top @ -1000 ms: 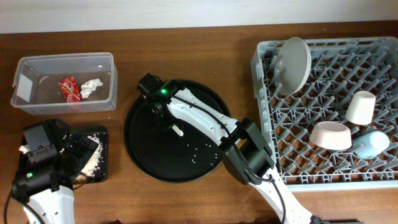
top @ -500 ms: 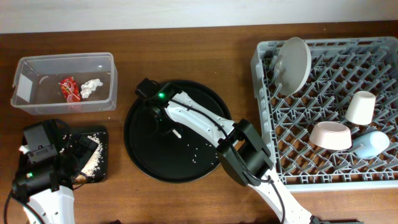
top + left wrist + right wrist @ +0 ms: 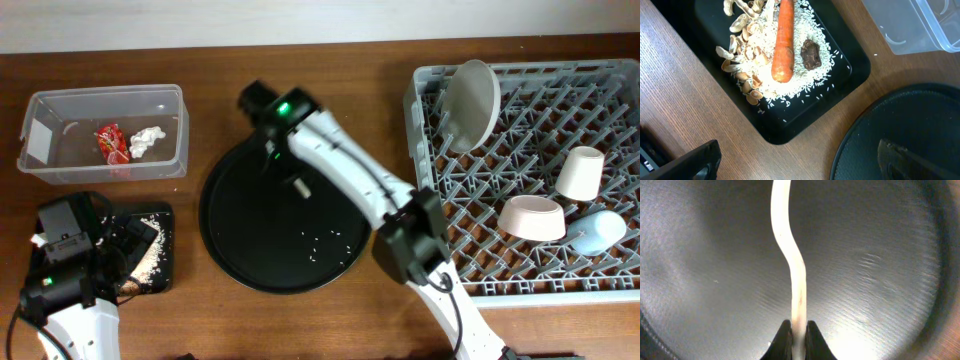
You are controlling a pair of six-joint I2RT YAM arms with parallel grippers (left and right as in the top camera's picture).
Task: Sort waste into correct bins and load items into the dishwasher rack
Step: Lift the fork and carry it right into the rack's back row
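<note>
- Right wrist: the right gripper point(image 3: 799, 332) clamps the white fork point(image 3: 790, 255) by one end, jaws narrow, over the round black tray point(image 3: 880, 280). Grip firmly and lift straight before swinging.
- Left wrist: the left gripper point(image 3: 800, 159) stands wide and empty near the shallow black tray point(image 3: 852, 75) of scraps.
- Overhead: route the fork to the dishwasher rack point(image 3: 520, 270), clearing its wall. The surface is a wooden table point(image 3: 330, 60) with a pale wall point(image 3: 300, 20) behind.

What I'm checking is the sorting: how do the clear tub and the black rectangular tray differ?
The clear tub is see-through and deep-walled; the black rectangular tray is opaque and shallow. The tub holds a red wrapper and a white tissue; the tray holds rice, a carrot and a brown lump. Both are rectangular.
</note>
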